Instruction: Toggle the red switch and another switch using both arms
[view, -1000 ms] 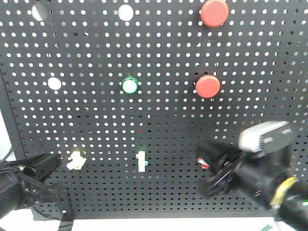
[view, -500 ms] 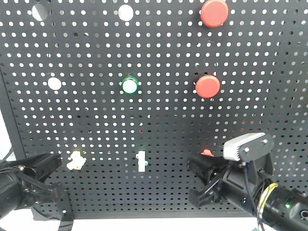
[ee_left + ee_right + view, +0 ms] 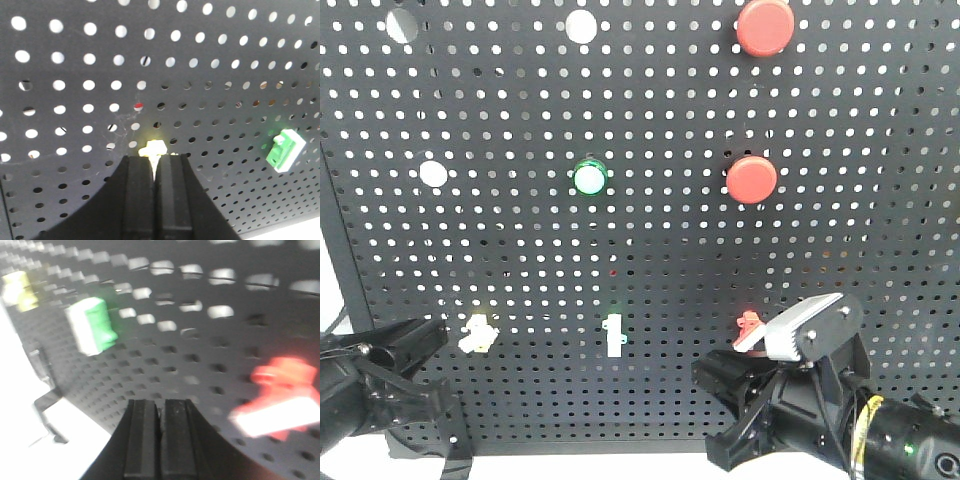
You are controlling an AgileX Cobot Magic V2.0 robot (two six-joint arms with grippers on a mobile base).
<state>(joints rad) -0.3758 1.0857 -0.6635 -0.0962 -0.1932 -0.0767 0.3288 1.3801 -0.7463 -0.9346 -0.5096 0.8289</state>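
The red switch (image 3: 748, 325) sits at 5 o'clock on the board (image 3: 650, 240), and the yellow switch (image 3: 478, 333) at 8 o'clock. The left gripper (image 3: 156, 162) has its fingers pressed together, tips just under the yellow switch. The right gripper (image 3: 161, 407), fingers likewise together, has the red switch at its 2 o'clock, apart.

Matt black perforated metal pegboard (image 3: 520, 250); smooth plastic red switch (image 3: 748, 322).

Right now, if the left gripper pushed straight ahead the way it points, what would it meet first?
Probably the pale yellow switch: in the wrist view the left gripper, fingers shut, points straight at it. The gap between them is unclear.
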